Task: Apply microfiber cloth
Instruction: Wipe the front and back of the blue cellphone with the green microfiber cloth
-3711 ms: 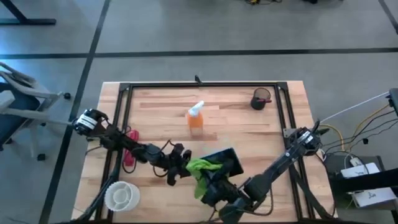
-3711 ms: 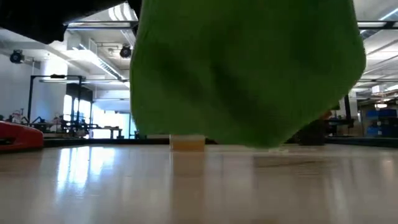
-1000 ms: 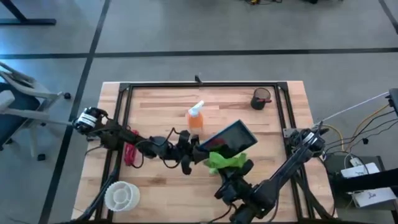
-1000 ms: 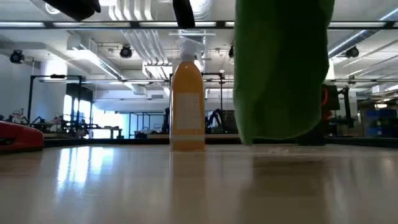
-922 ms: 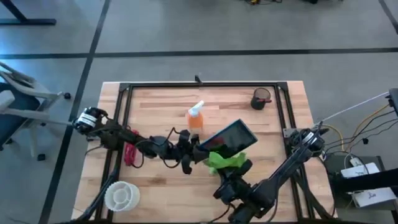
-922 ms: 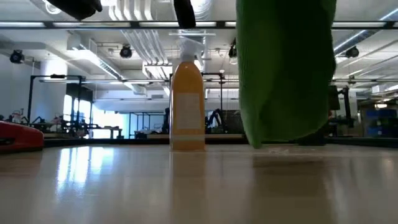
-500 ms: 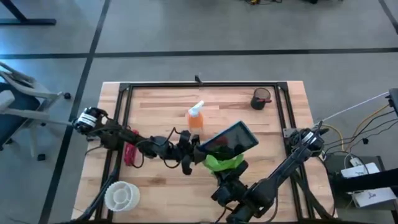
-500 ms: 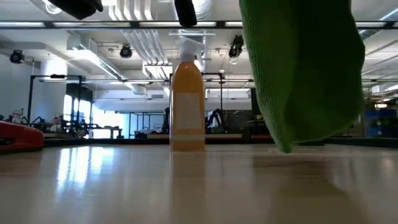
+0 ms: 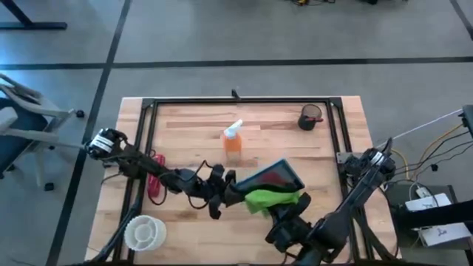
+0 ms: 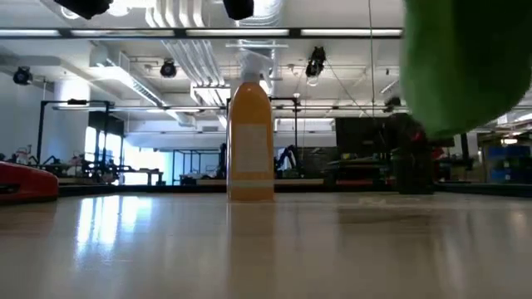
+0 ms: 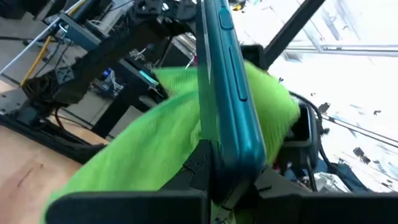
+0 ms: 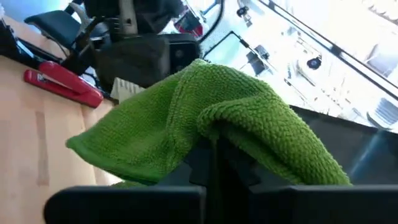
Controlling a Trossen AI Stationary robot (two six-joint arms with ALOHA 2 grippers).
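Pressing microfiber cloth (image 9: 272, 198) vs tablet (image 9: 270, 177) | right gripper (image 9: 282, 210) clamped on it

Orange spray bottle (image 9: 232, 140) stands upright on the wooden worktop (image 9: 185, 125), beyond the left claw (image 9: 230, 193). Dark cup (image 9: 310, 117) sits far off toward the back corner. Red stapler (image 9: 153, 186) lies behind that claw, white bowl (image 9: 144, 232) near the front edge.

In the low view we see the microfiber cloth (image 10: 461, 62) cut off by the top and right edges. In the right wrist view it covers the right gripper's (image 12: 214, 163) fingertips, so we cannot see their grip.
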